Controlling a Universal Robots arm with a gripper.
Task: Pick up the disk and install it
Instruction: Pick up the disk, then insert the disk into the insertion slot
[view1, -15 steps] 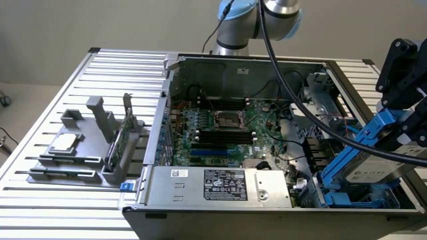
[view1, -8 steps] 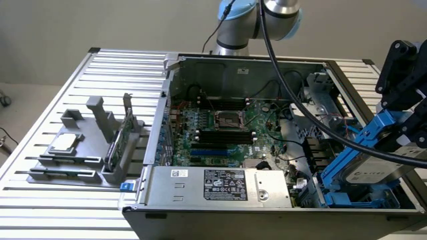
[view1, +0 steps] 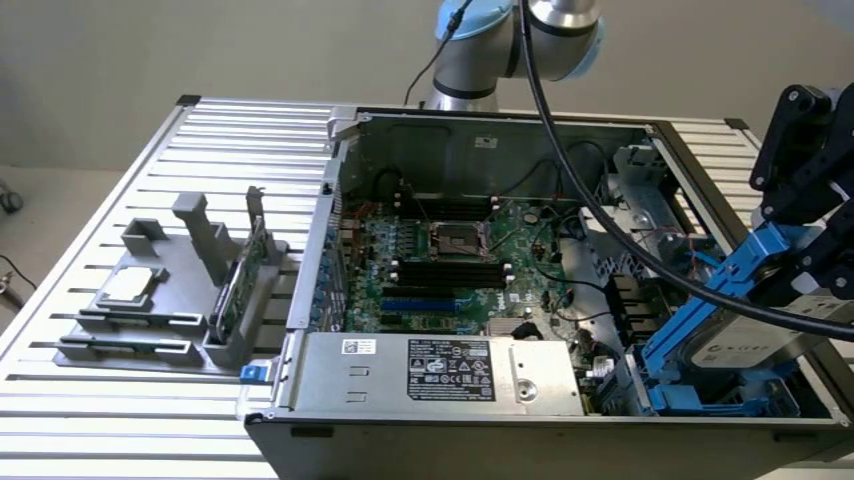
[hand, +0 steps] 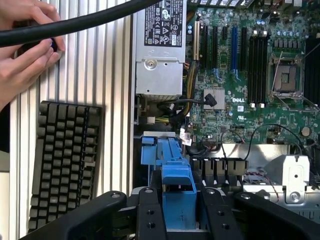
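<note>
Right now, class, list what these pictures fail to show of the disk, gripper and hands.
Exterior view: the label on the disk is too small to read; the black cable crosses it.
Exterior view: much of the bay is hidden by the disk.
Wrist view: the disk's metal body is hidden behind the gripper.
Wrist view: the hands are cut by the edge.

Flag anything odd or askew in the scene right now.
The disk hangs tilted in the gripper at the exterior view's right end of the open case. A thick black cable sags across the case. A person's hands are near the keyboard.
</note>
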